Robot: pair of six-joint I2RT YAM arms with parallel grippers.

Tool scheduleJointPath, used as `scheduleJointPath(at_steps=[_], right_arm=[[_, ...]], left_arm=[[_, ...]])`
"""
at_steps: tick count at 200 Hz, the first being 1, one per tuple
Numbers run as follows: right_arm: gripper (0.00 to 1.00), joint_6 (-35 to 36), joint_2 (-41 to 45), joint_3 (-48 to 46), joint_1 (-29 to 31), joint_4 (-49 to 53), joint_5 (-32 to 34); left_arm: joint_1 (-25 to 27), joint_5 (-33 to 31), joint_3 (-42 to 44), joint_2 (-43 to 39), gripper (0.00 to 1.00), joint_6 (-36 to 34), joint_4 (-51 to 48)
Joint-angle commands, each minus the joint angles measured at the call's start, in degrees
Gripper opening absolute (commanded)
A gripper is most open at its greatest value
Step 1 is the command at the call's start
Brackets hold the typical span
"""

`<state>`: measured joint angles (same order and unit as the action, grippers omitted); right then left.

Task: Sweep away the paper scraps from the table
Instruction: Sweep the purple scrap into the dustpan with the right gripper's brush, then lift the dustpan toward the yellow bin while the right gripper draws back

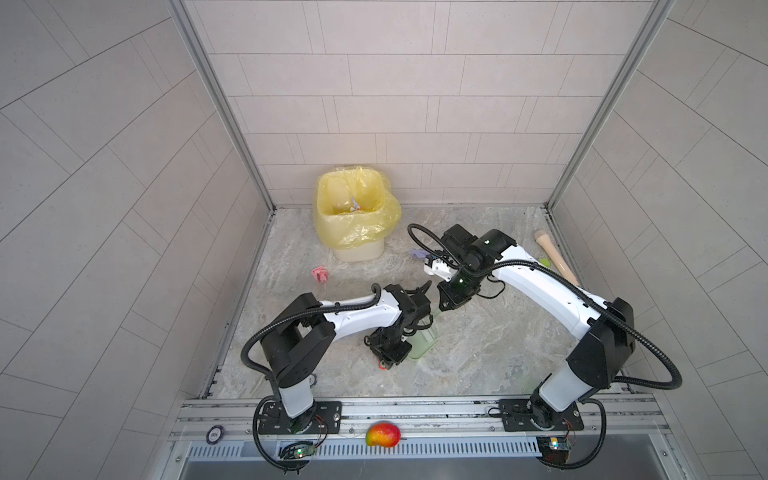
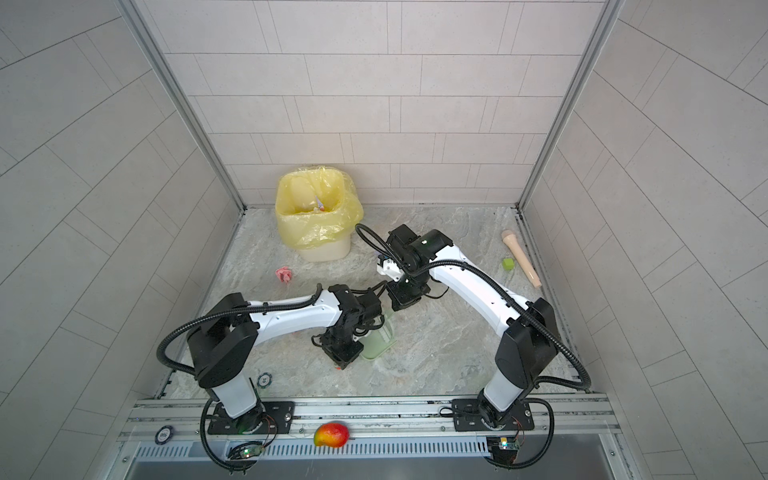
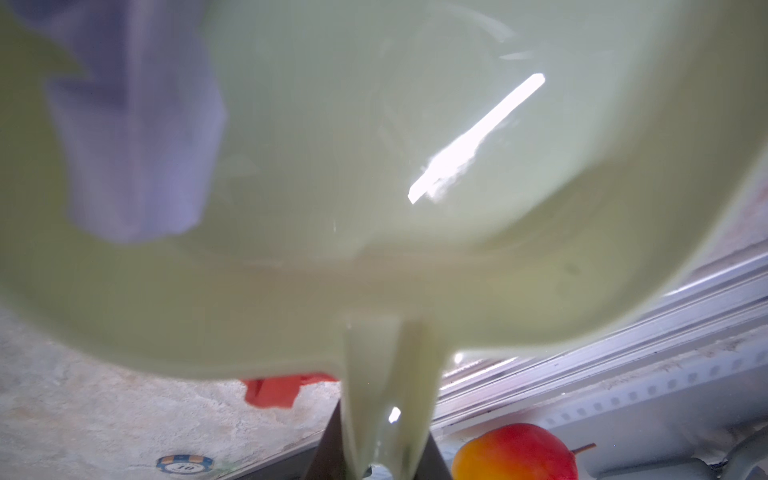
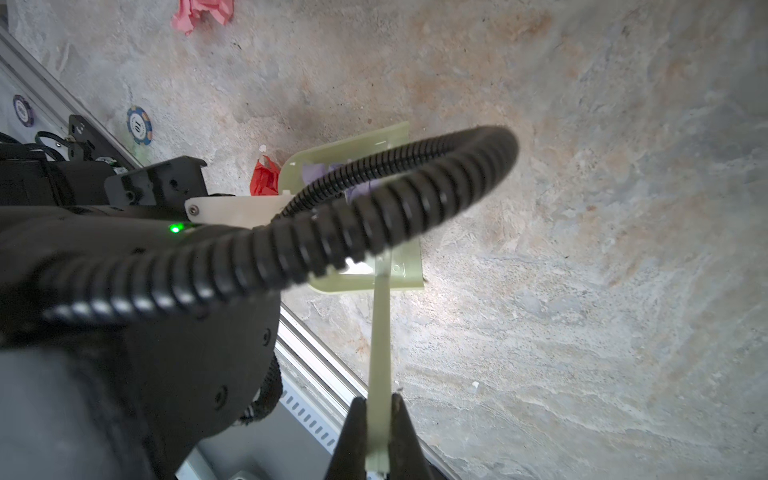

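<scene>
The right end effector (image 4: 379, 440) is clamped on a thin green scraper (image 4: 380, 332), whose far end reaches the dustpan (image 4: 405, 270). The left end effector (image 3: 384, 455) is clamped on the dustpan's handle, keeping the pan low at the surface (image 4: 582, 208). A purple scrap (image 3: 137, 124) lies in the pan. A red scrap (image 4: 264, 178) sits just beside the pan's back, near the left end effector. A sweep toward the mouth would likely miss it, or the pan could shove it away. Farther out, a pink scrap (image 1: 320, 275) and a lavender scrap (image 1: 417, 252) lie loose near the bin (image 1: 357, 251). The arms work close together, so a hasty stroke could knock the pan and spill it.
</scene>
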<state>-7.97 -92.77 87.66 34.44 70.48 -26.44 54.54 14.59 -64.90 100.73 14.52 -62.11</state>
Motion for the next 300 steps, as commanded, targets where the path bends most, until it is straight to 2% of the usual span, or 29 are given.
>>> scheduleJointPath(at_steps=[1, 58, 125, 171, 207, 300], right_arm=[[0.00, 0.4, 2.1, 0.9, -0.9, 2.3, 4.3], [0.00, -0.4, 3.9, 1.0, -4.0, 1.0, 9.0], [0.00, -0.8, 9.6, -2.8, -11.7, -1.4, 8.7], [0.00, -0.8, 12.6, -5.9, -16.7, -3.3, 6.3], [0.00, -0.6, 13.1, -6.9, -18.3, -4.1, 4.6], [0.00, 1.2, 13.3, -6.8, -20.3, -4.1, 2.5]], left_arm=[[0.0, -0.3, 0.8, 0.2, 0.00, 0.4, -0.6], [-0.1, -4.4, 0.1, -3.9, 0.00, 1.9, 0.5], [0.0, -10.1, -2.3, -10.1, 0.00, 2.3, 2.3], [-0.1, -16.5, -4.8, -16.8, 0.00, 3.0, 3.7], [-1.4, -21.9, -11.5, -18.2, 0.00, 2.7, -1.0], [-11.4, -24.4, -36.1, -12.7, 0.00, -1.1, -18.3]])
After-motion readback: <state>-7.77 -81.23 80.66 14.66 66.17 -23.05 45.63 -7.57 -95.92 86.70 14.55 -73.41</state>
